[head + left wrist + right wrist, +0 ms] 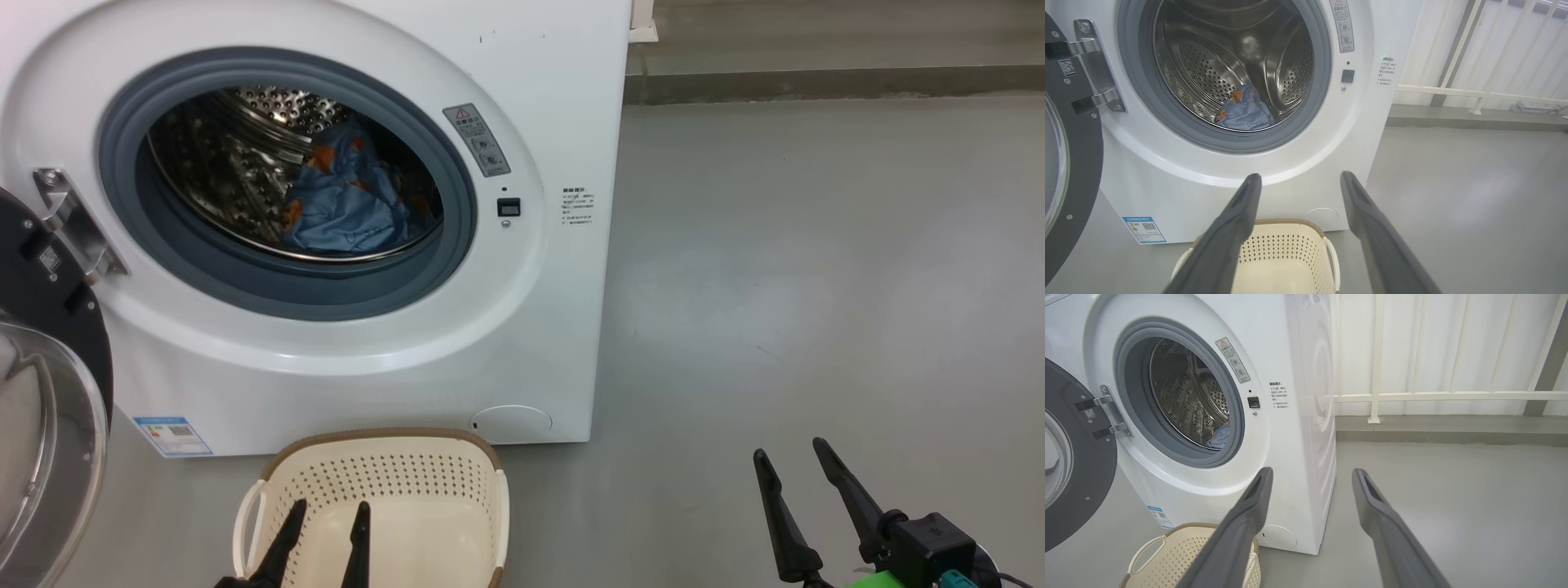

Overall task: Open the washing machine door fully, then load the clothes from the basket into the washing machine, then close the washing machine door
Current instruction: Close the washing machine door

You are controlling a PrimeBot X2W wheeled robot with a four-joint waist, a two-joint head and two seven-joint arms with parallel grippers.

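Observation:
The white washing machine (522,98) stands with its door (49,367) swung wide open to the left on its steel hinge. Blue clothes (347,200) with orange figures lie inside the steel drum, also seen as clothes (1245,114) in the left wrist view. The cream basket (384,490) sits on the floor in front of the machine with nothing in it. My left gripper (326,513) hangs open over the basket's near side. My right gripper (790,453) is open above bare floor to the right of the machine. Both hold nothing.
Grey floor (816,286) stretches to the right of the machine. A low kerb (1453,433) and a white railing (1453,396) run along the back wall. The open door's black ring and glass bowl (1057,163) jut out at the left.

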